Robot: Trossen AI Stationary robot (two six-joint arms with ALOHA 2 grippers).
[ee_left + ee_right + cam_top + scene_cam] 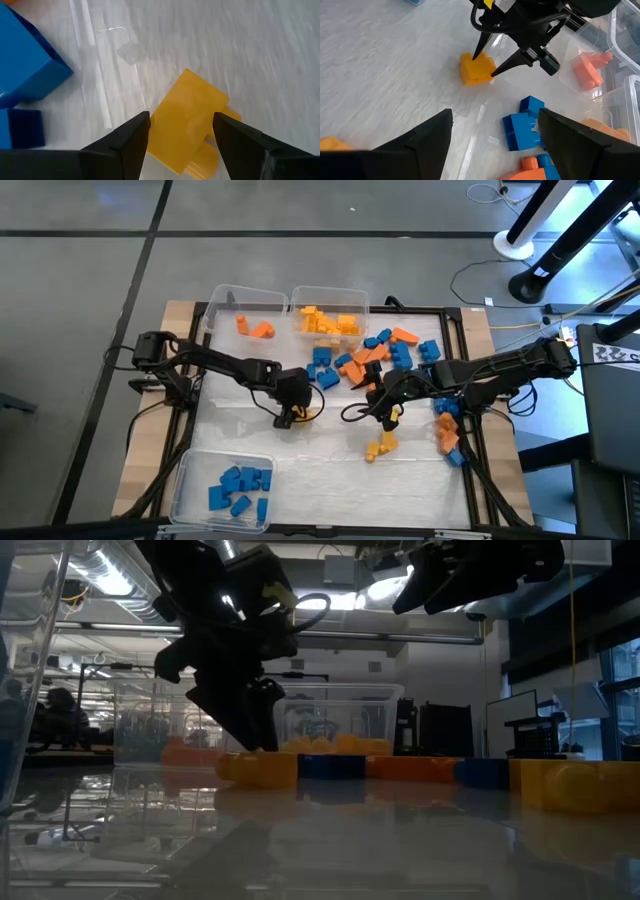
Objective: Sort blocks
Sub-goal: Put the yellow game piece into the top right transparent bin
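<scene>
A yellow block (192, 100) lies on the white table, a little toward the near side of the loose pile of blue and orange blocks (375, 355). My left gripper (181, 120) is open and slants down over this block (476, 71), one finger on either side of it; whether a fingertip touches it I cannot tell. My right gripper (495, 145) hangs open and higher up, right of centre (388, 412), with nothing between its fingers. Two more yellow blocks (380, 446) lie near it on its near side.
Clear bins stand at the far left with orange blocks (245, 315), at the far middle with yellow blocks (330, 318), and at the near left with blue blocks (225, 492). A blue and orange cluster (447, 430) lies at the right edge.
</scene>
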